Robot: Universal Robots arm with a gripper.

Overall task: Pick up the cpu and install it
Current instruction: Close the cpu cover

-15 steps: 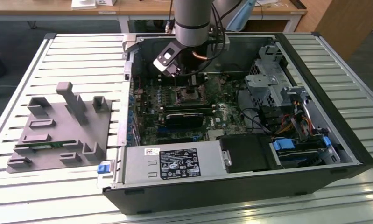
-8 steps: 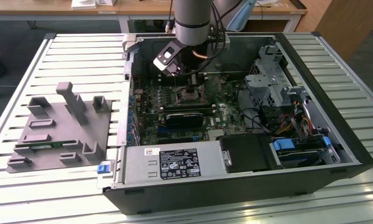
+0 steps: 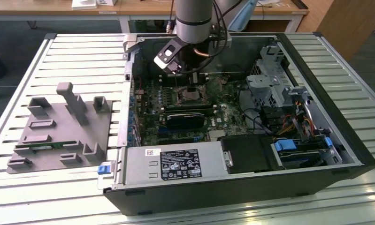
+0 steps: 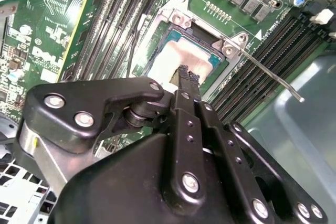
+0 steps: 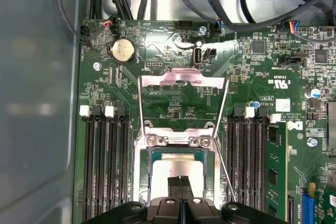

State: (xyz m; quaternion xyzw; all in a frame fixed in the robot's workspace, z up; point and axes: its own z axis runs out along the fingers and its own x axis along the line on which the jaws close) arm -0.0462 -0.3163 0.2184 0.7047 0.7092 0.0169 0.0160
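Gripper (image 5: 180, 181) has its two fingers drawn together with no more than a thin seam between them, gripping nothing, its tips over the silver top of the cpu (image 5: 165, 165). Whether the tips touch the metal cannot be told. The cpu lies flat inside the socket frame (image 5: 139, 171), its edges parallel with the frame on all visible sides, a narrow dark margin around it. The load plate (image 5: 181, 80) is swung open and stands clear of the chip, so the socket is uncovered from above. In the second wrist view the fingertips (image 4: 188, 74) sit over one edge of the cpu (image 4: 172, 59), and the retention lever (image 4: 273, 80) juts free of the frame, out over the neighbouring memory slots (image 4: 252, 77). In the first wrist view the socket has banks of memory slots (image 5: 102, 166) just beside it on two opposite sides, leaving little lateral room on the motherboard (image 5: 173, 45). In the exterior view the arm (image 3: 194, 18) descends vertically into the open case (image 3: 237, 192), with the gripper (image 3: 190, 86) over the socket. The drive cage (image 3: 269, 79) stands on the exterior view's right and the power supply (image 3: 174, 164) nearer the camera, both apart from the gripper. The case rests on a slatted table (image 3: 80, 56), with a grey fixture (image 3: 56, 136) beside it on the exterior view's left.
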